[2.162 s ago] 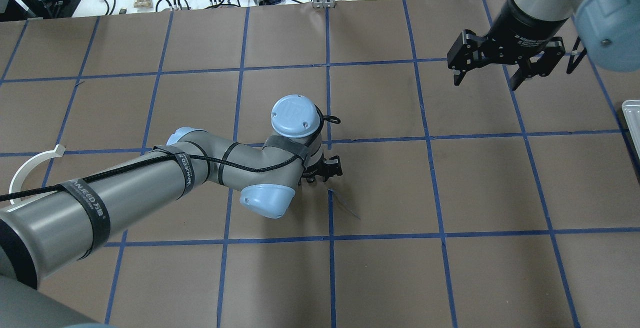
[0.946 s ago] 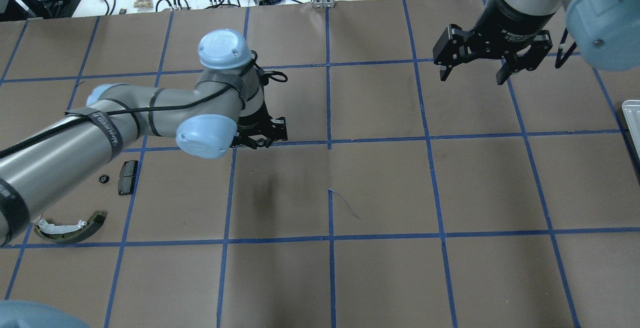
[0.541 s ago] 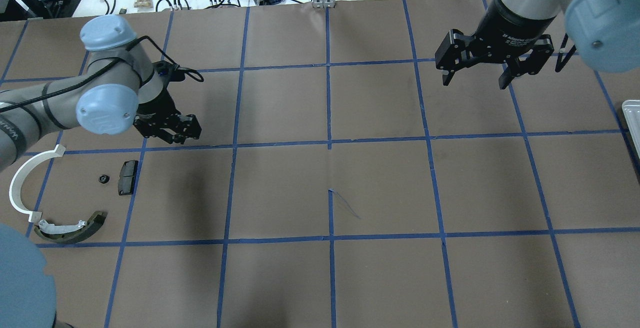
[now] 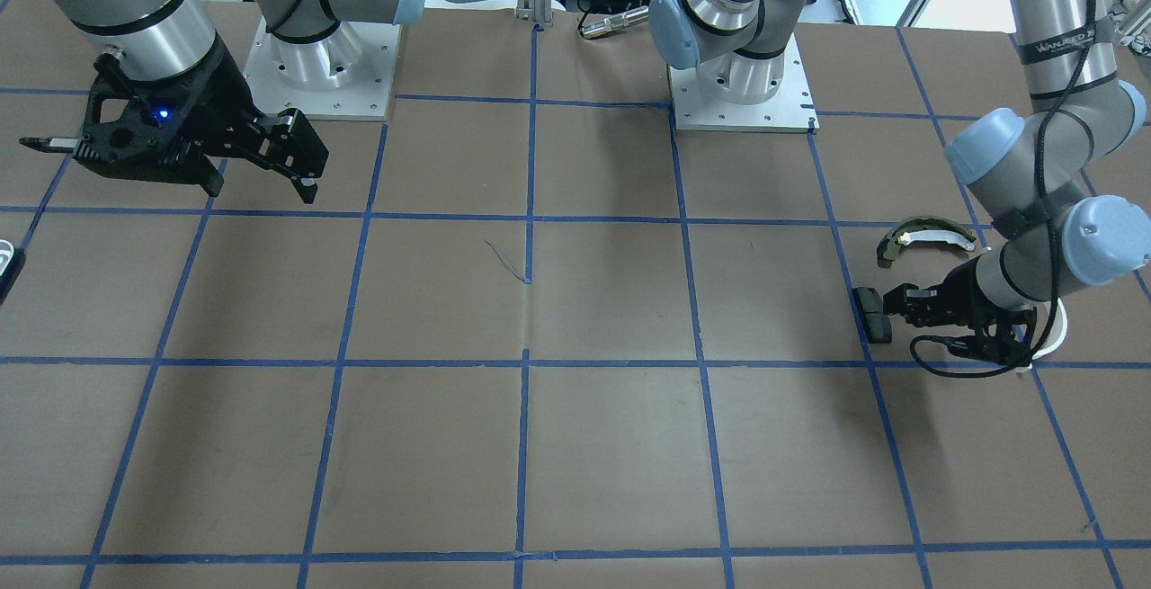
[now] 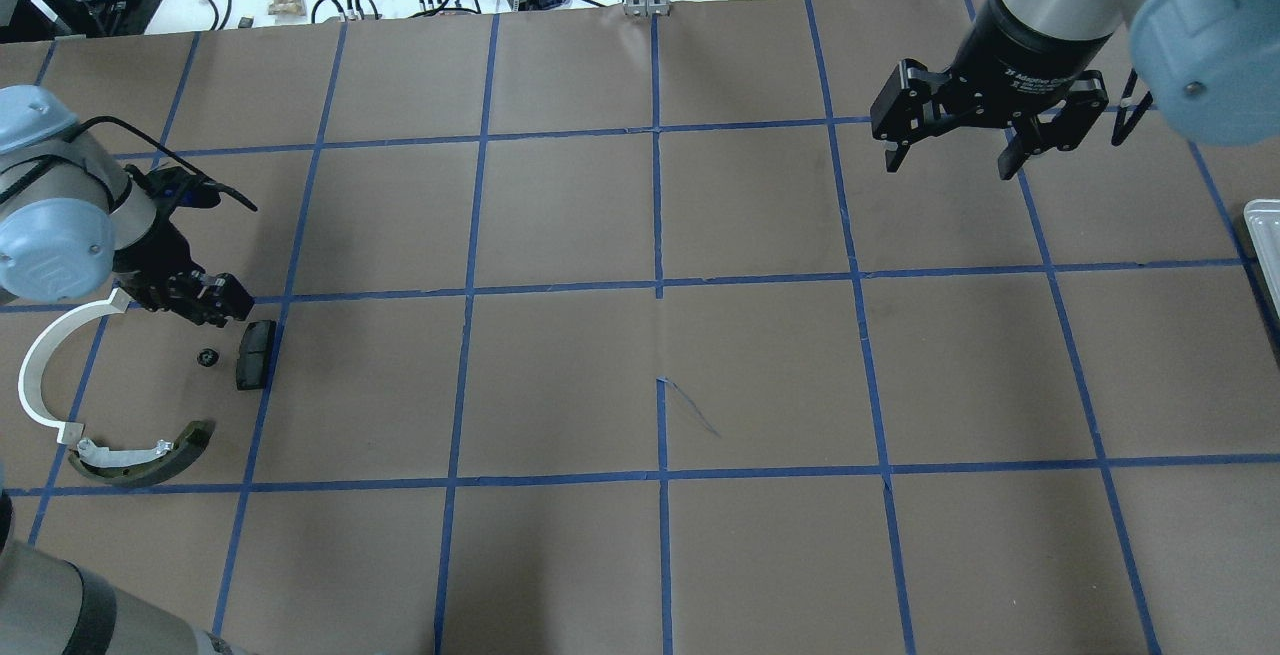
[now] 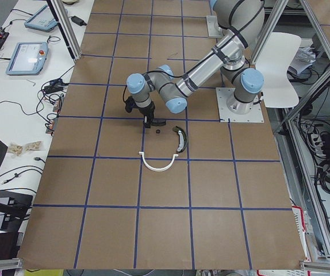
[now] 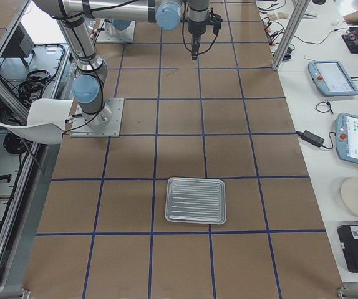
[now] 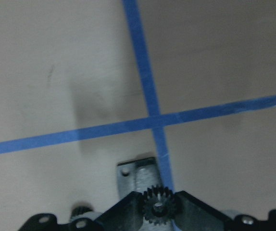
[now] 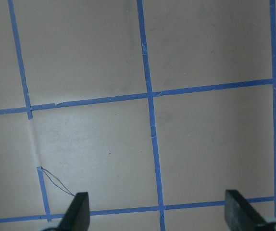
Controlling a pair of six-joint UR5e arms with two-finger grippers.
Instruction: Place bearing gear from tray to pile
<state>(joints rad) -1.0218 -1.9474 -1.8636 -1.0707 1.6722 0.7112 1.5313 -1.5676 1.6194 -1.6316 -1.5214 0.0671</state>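
Observation:
My left gripper (image 8: pixel 158 201) is shut on a small black toothed bearing gear (image 8: pixel 158 208). In the overhead view this gripper (image 5: pixel 218 301) hangs low at the far edge of the pile, just behind the black rectangular pad (image 5: pixel 256 354). The pile also holds a white plastic arc (image 5: pixel 40 375), an olive-green brake shoe (image 5: pixel 140 455) and a small black round part (image 5: pixel 207 356) on the table. The front view shows the left gripper (image 4: pixel 904 303) beside the pad (image 4: pixel 872 314), with the brake shoe (image 4: pixel 926 236) behind. My right gripper (image 5: pixel 950 150) is open and empty, high at the far right.
A ribbed metal tray (image 7: pixel 196 200) lies at the table's right end, and only its edge (image 5: pixel 1265 235) shows in the overhead view. Blue tape lines grid the brown table. Cables and boxes lie beyond the far edge.
My left arm has swung from the table's middle to the left, carrying its gripper over to the pile. The right gripper has barely moved and stays open.

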